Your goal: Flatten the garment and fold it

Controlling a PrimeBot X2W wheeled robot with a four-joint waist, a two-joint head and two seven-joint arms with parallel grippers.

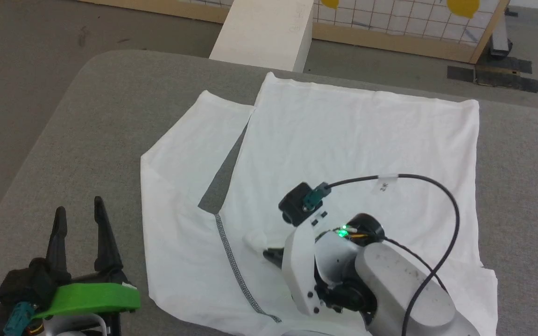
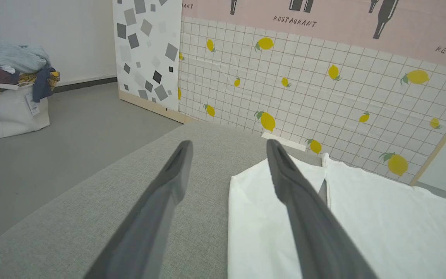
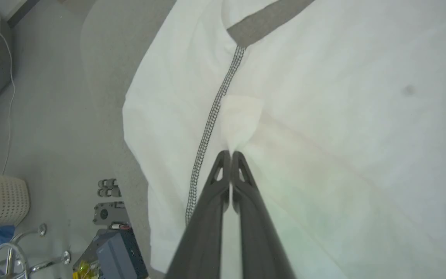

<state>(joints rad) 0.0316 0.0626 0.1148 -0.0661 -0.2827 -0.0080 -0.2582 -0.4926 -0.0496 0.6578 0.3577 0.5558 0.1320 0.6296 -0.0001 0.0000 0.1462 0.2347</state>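
Observation:
The garment (image 1: pixel 353 140), a white T-shirt, lies spread on the grey padded table (image 1: pixel 101 116), one sleeve splayed out to the left. A dark zigzag seam (image 1: pixel 236 266) runs toward the near edge. My right gripper (image 1: pixel 269 254) is raised above the cloth beside that seam. In the right wrist view its fingers (image 3: pixel 217 182) are pressed together on a small raised pinch of the garment (image 3: pixel 343 97) right of the seam (image 3: pixel 211 120). My left gripper (image 1: pixel 80 214) stands open over bare table at the lower left, empty. The left wrist view has its fingertips (image 2: pixel 229 147) apart beside the sleeve (image 2: pixel 261 217).
A rigid white box (image 1: pixel 264 32) stands beyond the table's far edge, before a lemon-print tiled panel (image 1: pixel 390 18). A bag piled with clothes (image 2: pixel 10 104) sits on the floor far left. A white basket (image 3: pixel 2 199) and gear lie on the floor near the table.

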